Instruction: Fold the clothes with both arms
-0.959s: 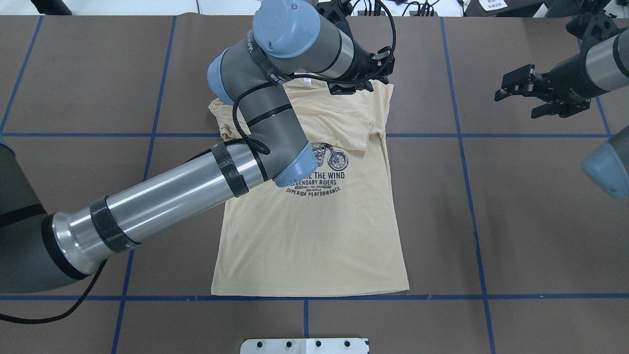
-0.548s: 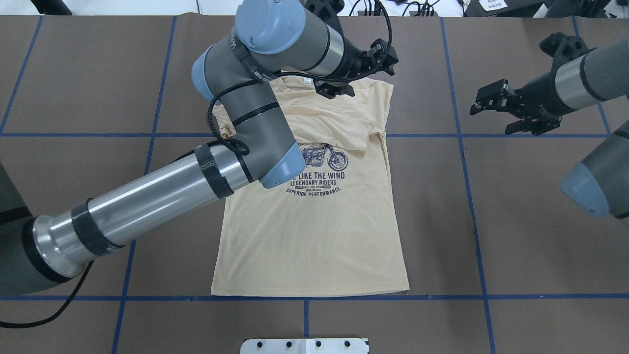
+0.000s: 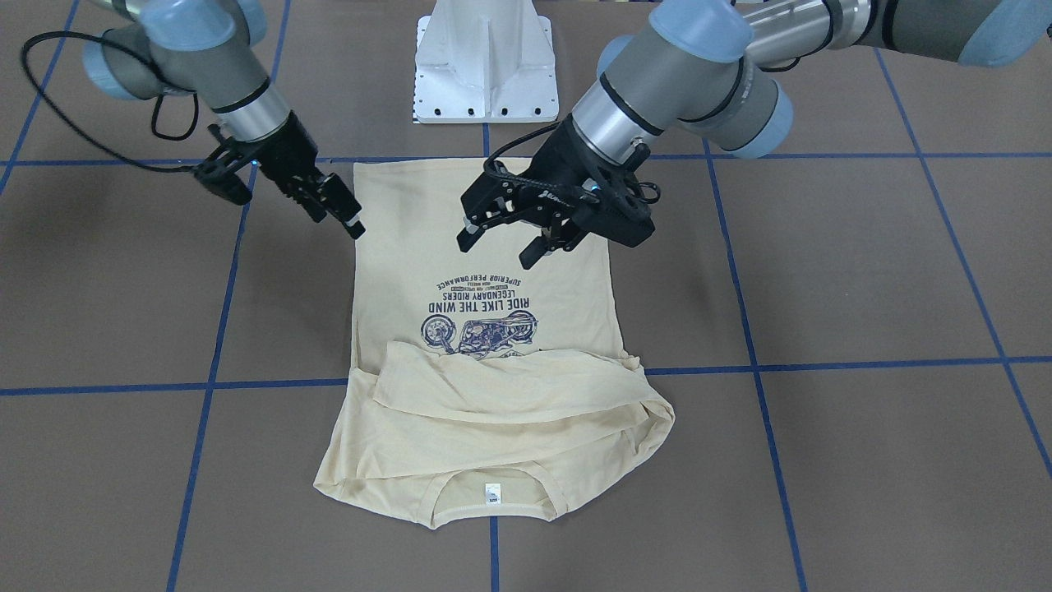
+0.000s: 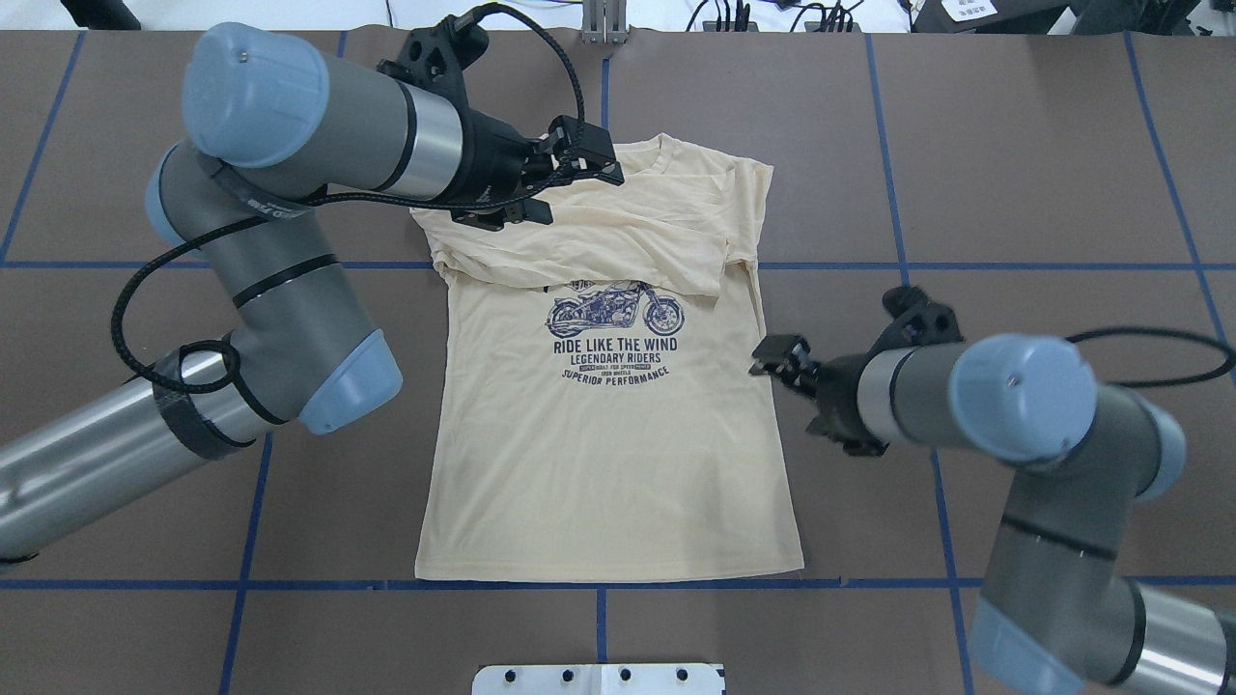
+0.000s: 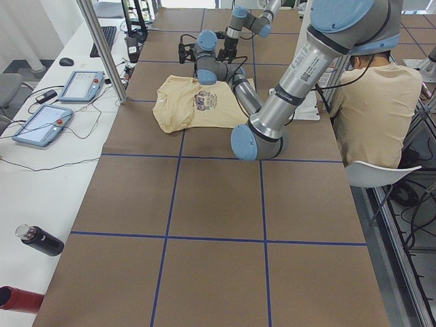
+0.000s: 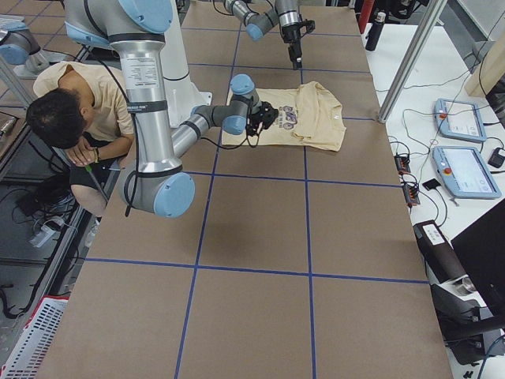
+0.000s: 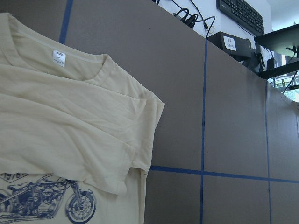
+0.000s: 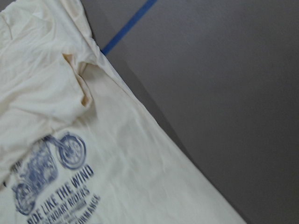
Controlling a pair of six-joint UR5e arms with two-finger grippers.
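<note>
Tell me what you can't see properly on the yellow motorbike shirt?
Front-facing view: writing on the small white neck label is too small to read.
Overhead view: the black left gripper hides that label on the pale yellow T-shirt.
Overhead view: the folded sleeve covers the top of the navy motorcycle print.

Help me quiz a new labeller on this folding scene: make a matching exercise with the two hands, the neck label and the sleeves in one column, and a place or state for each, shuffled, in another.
Column one
1. left hand
2. right hand
3. neck label
4. sleeves

Column two
A. white, inside the collar
B. open, at the T-shirt's side edge
C. folded across the chest, by the motorcycle print
D. open, up over the T-shirt, holding nothing

Pairs: 1-D, 2-B, 3-A, 4-C
</note>
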